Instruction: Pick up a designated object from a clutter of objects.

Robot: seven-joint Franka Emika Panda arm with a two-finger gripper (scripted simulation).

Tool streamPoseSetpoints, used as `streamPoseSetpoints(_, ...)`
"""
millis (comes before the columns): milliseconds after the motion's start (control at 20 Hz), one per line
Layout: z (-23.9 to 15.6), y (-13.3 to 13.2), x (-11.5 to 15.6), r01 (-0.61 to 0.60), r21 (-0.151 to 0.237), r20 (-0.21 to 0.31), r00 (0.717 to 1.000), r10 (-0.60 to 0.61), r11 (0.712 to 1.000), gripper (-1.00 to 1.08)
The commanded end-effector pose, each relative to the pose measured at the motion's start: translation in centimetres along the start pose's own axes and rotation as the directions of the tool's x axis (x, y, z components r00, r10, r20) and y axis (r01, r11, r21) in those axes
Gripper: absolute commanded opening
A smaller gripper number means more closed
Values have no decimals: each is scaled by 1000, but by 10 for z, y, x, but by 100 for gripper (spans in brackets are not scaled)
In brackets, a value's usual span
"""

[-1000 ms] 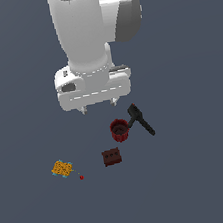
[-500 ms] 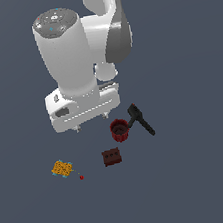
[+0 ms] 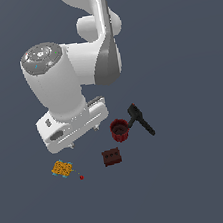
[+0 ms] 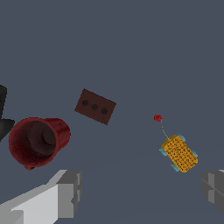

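I am looking at my big white arm in the exterior view. It is bending down from the top and its fat round wrist is tilting toward the exterior view's left. The gripper (image 3: 83,138) is hanging up in the air, above the things and not touching any of them. In the wrist view its two grey fingers (image 4: 70,187) are sitting far apart, so the gripper is wide open and holding nothing.

Going from the exterior view's left: the little orange block with blue wheels (image 3: 62,168) is lying just below the gripper, a bit to the left of it. This is the thing I am after. A tiny red ball (image 3: 81,177) is sitting close beside it, and in the wrist view a thin yellow string (image 4: 163,129) is joining the ball to the block. Next is the dark red brick (image 3: 112,156) with three holes, lying below the gripper on its right side. Then the red cup (image 3: 119,130) is just to the right of the gripper. The black hammer thing (image 3: 140,119) is lying on the far side of the cup, touching it or nearly so.

In the wrist view the orange block is showing between the two fingers, nearer to one of them.

Half a second ago the gripper was closer to the cup. Now it is sitting more to the left and lower, nearer to the orange block. The wrist is also turning more. The toys are in the same spots.
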State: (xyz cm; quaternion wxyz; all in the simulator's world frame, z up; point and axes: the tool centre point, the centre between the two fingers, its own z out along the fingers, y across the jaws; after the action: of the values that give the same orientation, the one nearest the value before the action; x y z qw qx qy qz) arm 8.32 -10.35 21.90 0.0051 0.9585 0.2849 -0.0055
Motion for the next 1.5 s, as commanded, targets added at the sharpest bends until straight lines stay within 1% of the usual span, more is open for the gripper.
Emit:
streamPoseSetpoints(0,10,11,0,52,0,-1,999,-52,999,100)
streamPoseSetpoints(300,36,36,-2,173,1,-3,985,-173,985,100)
streamPoseSetpoints(600,64,60,-6,291,1,-5,957,-291,957,100)
streamPoseSetpoints(850,88,79,-11,386,0,-7,922,-386,922,100)
streamPoseSetpoints(1100,112,97,-17,476,0,-10,879,-476,880,100)
streamPoseSetpoints(1450,139,114,-25,564,-2,-13,825,-564,825,100)
